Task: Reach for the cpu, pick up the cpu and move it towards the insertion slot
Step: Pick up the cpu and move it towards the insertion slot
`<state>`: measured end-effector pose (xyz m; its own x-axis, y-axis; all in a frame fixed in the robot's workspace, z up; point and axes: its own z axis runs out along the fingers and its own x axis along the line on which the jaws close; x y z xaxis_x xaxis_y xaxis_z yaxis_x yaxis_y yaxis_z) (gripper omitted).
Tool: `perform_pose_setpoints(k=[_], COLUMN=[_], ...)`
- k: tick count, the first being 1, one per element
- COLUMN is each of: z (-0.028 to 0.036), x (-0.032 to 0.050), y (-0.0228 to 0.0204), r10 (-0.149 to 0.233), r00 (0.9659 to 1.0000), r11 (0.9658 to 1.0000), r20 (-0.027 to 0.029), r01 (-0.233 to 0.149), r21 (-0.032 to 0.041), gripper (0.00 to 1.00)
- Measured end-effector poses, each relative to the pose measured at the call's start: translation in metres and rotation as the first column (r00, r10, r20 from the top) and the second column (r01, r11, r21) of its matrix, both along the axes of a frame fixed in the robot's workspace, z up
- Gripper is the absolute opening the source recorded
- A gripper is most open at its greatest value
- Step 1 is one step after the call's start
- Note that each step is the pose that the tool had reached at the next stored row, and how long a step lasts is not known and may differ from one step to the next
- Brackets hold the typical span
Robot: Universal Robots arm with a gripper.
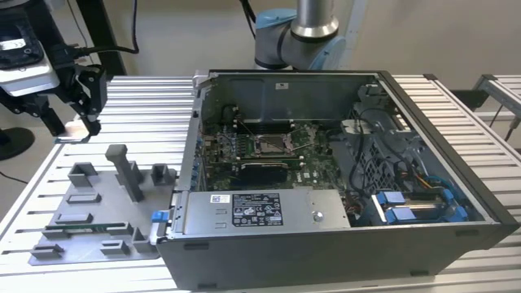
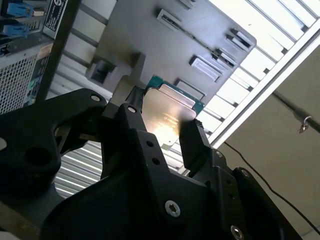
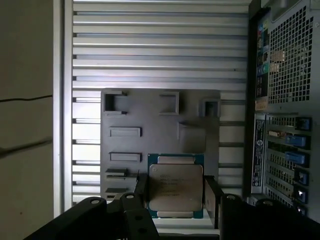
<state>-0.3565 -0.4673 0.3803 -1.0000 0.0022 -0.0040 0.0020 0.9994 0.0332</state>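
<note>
Over at the exterior view's far left, the gripper (image 1: 82, 125) hangs above the slatted table (image 1: 146, 97), and it's got the cpu (image 1: 75, 129), that pale little square between its black fingers. Both wrist views back this up. The two fingers (image 3: 210, 196) are clamped on opposite edges of the cpu (image 3: 176, 186), with the flat metallic face showing and a green border peeking round it. An edge grip, I'd say, chosen to keep the face and underside free of contact and the chip level.

In the second wrist view the cpu (image 2: 167, 116) sits square between the pads (image 2: 196, 142), with no visible tilt in the grasp. Beneath it lies the grey fixture plate (image 3: 160, 112) with its recesses. The chip is clear of them, so the pick-up reads as done. The green memory stick (image 1: 77, 227) lies in its own holder at the near edge of that plate.

And the insertion slot (image 1: 273, 144)? Well apart, towards the exterior view's right, inside the open computer case (image 1: 480, 204). Its silver frame rings a dark centre on the board. The carry towards it is barely under way, by my reckoning.
</note>
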Motion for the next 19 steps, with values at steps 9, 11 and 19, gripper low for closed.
perform_pose_setpoints(k=[9, 11, 19], z=[0.0000, 0.0000, 0.0000], x=[0.0086, 0.0105, 0.0181], y=[0.0000, 0.0000, 0.0000], r10=[0.000, 0.000, 0.000], r00=[1.0000, 1.0000, 1.0000], r11=[1.0000, 1.0000, 1.0000], r20=[0.0000, 0.0000, 0.0000], r01=[0.000, 0.000, 0.000], r21=[0.0000, 0.0000, 0.0000], gripper=[0.00, 0.00, 0.00])
